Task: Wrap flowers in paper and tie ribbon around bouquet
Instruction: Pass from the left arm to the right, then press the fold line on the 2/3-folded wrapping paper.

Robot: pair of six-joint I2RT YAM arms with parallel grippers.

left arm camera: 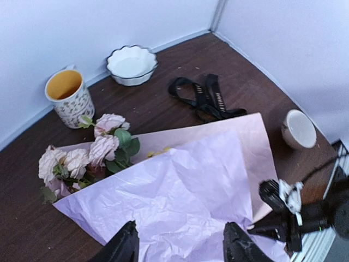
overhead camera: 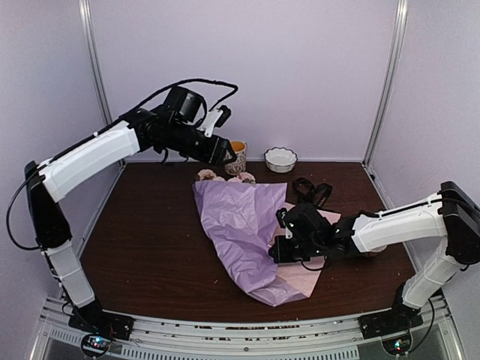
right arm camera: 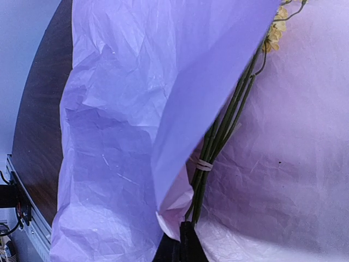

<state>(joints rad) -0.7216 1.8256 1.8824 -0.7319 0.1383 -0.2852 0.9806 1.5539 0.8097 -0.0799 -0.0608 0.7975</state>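
Showing flowers [left arm camera: 92, 155] laid on crumpled lilac paper [left arm camera: 180, 202], with pale pink rose heads poking past its far edge and thin green stems, banded together, tucked under a folded-over flap. Spread on a dark brown counter [left arm camera: 27, 229], with a looped black ribbon [left arm camera: 204, 98] lying just beyond the paper's far edge. Closed right pincer [right arm camera: 188, 245] at the stem ends, against the paper's fold; cannot tell whether anything is pinched. Open left pincer [left arm camera: 180, 234] hovering above the paper, holding nothing. Farther back by the wall, a patterned mug [left arm camera: 68, 98] and a white scalloped bowl [left arm camera: 131, 64]; off to the right, a small white cup [left arm camera: 299, 129].
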